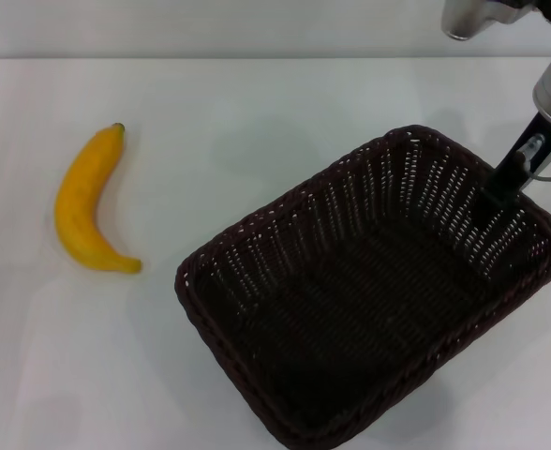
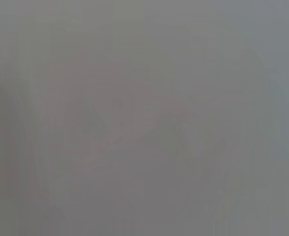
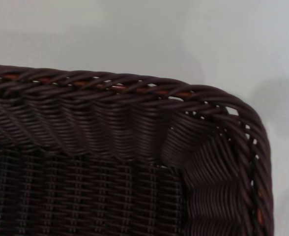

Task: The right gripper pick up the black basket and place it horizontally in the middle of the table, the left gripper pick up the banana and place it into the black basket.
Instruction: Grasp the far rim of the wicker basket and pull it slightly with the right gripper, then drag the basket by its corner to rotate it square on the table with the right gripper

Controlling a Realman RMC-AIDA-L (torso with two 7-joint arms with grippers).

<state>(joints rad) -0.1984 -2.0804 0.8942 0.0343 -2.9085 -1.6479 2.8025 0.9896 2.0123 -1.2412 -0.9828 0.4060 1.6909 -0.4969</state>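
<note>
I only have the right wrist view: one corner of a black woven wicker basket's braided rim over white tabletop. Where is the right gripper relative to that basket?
Observer: In the head view, the right gripper is down at the far right wall of the black woven wicker basket. Whether it grips, I cannot tell.
Operator: Is the basket square to the table?
Observer: No, it sits skewed on the plain white table, one corner pointing toward the robot.
Operator: And the banana?
Observer: The curved yellow banana lies on the table to the basket's left, apart from it.
</note>
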